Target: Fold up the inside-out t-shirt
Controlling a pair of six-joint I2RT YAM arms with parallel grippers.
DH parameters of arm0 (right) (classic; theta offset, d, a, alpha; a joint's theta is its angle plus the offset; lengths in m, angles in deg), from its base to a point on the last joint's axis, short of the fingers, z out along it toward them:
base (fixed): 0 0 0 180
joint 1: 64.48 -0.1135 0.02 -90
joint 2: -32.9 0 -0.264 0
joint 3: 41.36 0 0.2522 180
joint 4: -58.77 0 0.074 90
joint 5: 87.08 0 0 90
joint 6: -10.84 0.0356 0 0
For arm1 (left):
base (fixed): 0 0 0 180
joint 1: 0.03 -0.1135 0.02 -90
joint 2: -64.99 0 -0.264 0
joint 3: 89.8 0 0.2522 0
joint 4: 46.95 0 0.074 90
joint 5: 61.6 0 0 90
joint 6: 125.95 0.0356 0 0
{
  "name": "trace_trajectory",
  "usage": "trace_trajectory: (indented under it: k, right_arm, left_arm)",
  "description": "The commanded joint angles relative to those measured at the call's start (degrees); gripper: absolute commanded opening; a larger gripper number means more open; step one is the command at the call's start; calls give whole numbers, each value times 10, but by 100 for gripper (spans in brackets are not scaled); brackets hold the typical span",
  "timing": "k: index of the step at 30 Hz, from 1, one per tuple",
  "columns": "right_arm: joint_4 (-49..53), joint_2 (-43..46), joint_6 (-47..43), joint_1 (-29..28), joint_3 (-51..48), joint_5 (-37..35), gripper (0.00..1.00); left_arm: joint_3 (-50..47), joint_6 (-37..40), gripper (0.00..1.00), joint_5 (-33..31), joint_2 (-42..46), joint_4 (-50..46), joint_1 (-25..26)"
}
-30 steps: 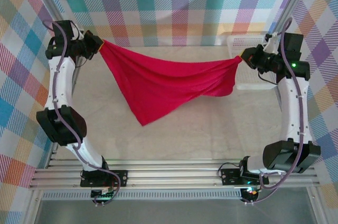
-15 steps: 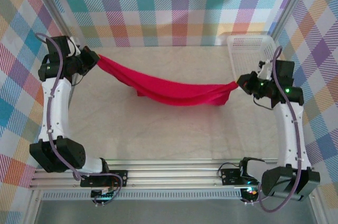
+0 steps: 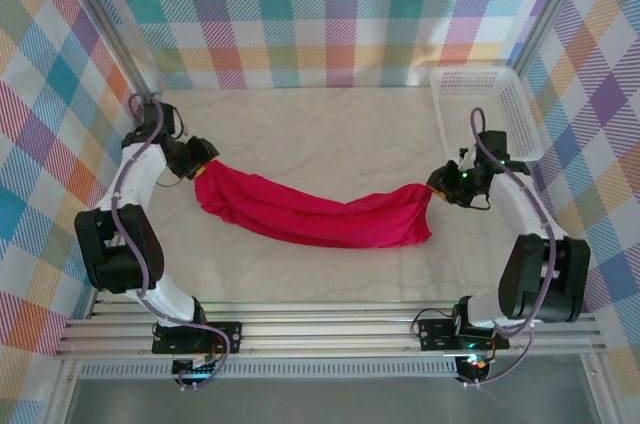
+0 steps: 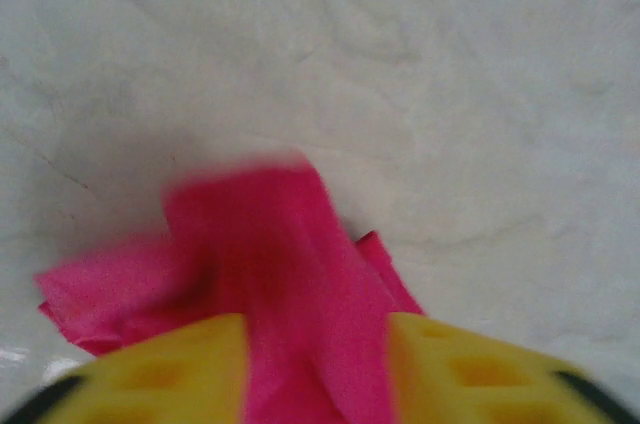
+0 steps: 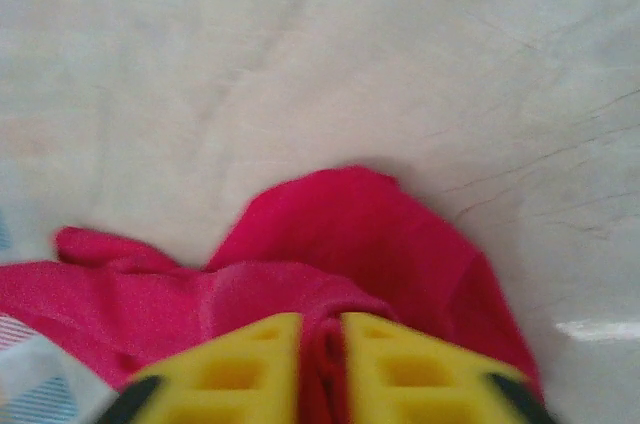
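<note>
The inside-out t-shirt lies on the table as a long, bunched red band running from left to right. My left gripper is low at its left end. In the left wrist view the yellow jaws of this gripper stand wide apart, open, with red cloth passing loosely between them. My right gripper is at the shirt's right end. In the right wrist view that gripper has a narrow gap between its jaws, with a fold of the shirt lying in the gap.
A white mesh basket stands at the back right corner, just behind the right arm. Plaid walls close in the table on three sides. Bare pale tabletop stretches behind and in front of the shirt.
Both arms have come down and toward the front, lowering the stretched, hanging shirt onto the table. Both grippers, shut on the cloth before, now have their jaws parted.
</note>
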Motion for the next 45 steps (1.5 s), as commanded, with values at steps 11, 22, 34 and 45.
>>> trace_trajectory:
  k: [11, 22, 34, 45]
  right_arm:
    - [50, 47, -3, -203, 24, -157, 58]
    - [-25, 63, 34, -209, -110, -94, 59]
    - [-46, 44, 26, -208, -132, -114, 14]
    - [19, 106, 16, -205, -137, -150, 0]
  left_arm:
    - [18, 33, 69, -19, 21, 42, 321]
    - [153, 162, 82, 1, -196, -4, 429]
    - [252, 178, 0, 18, -280, -70, 445]
    - [352, 177, 2, 66, -177, -93, 380]
